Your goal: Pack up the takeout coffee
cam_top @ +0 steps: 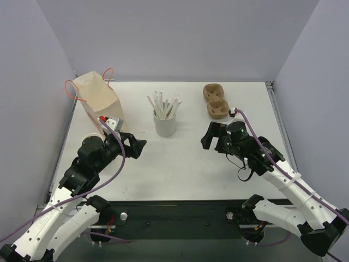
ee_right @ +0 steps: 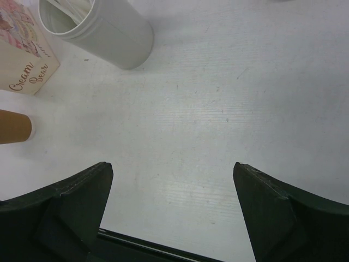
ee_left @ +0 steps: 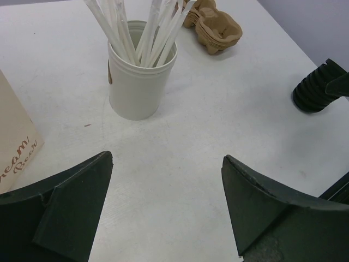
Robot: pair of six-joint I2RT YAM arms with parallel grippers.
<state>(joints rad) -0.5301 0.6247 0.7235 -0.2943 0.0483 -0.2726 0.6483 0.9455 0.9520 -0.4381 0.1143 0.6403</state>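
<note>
Of the takeout coffee I see a brown paper cup wall (ee_right: pixel 13 126) at the left edge of the right wrist view, beside the paper bag; its lid is out of frame. In the top view my left arm covers most of the cup, but part of its pale round top shows. My left gripper (cam_top: pixel 137 147) (ee_left: pixel 168 158) hovers open over bare table, in front of the bag and facing the straw cup. My right gripper (cam_top: pixel 208 136) (ee_right: pixel 172 166) is open too, over the table right of centre, pointing left. Nothing sits between either pair of fingers.
A cream paper bag (cam_top: pixel 98 101) (ee_left: pixel 13 147) (ee_right: pixel 24 60) with orange handles stands at the back left. A white cup of wrapped straws (cam_top: pixel 164 124) (ee_left: pixel 139 82) (ee_right: pixel 109 33) sits mid-table. Brown pulp cup carriers (cam_top: pixel 215 100) (ee_left: pixel 215 27) lie at the back right.
</note>
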